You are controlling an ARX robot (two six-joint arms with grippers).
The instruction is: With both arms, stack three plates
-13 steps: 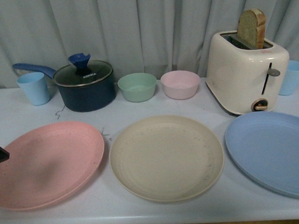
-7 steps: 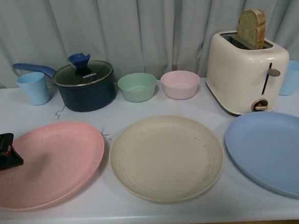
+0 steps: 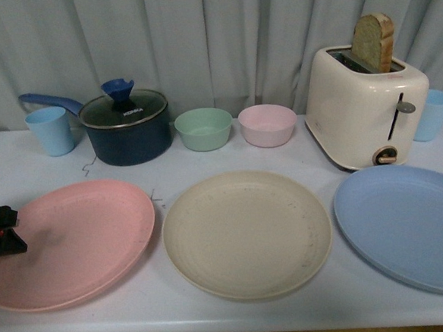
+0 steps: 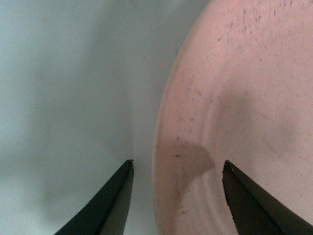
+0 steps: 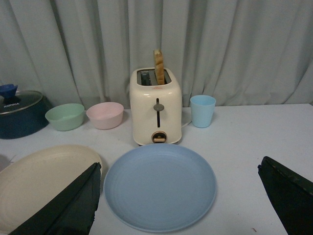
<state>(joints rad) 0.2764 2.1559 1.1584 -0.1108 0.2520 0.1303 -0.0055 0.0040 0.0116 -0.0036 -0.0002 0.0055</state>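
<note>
light blue plate point(image 5: 160, 186) between spread black fingers point(image 5: 63, 208), toaster point(image 5: 155, 108) behind, beige plate point(image 5: 39, 181) beside

Front camera faces the table point(image 3: 165, 310); wrist cameras (nearer) share its plates point(image 3: 247, 232).

I am reading only one word: the white letters "KONKA" are standing on the glass lid point(image 3: 123, 110) of the dark blue pot point(image 3: 125, 142). I am finding no other text.

Table point(image 3: 171, 318) is carrying three plates point(image 3: 245, 233), two bowls point(image 3: 204, 129), two cups point(image 3: 50, 131), one pot point(image 3: 126, 135), one toaster point(image 3: 359, 122), one bread slice point(image 3: 373, 41).
</note>
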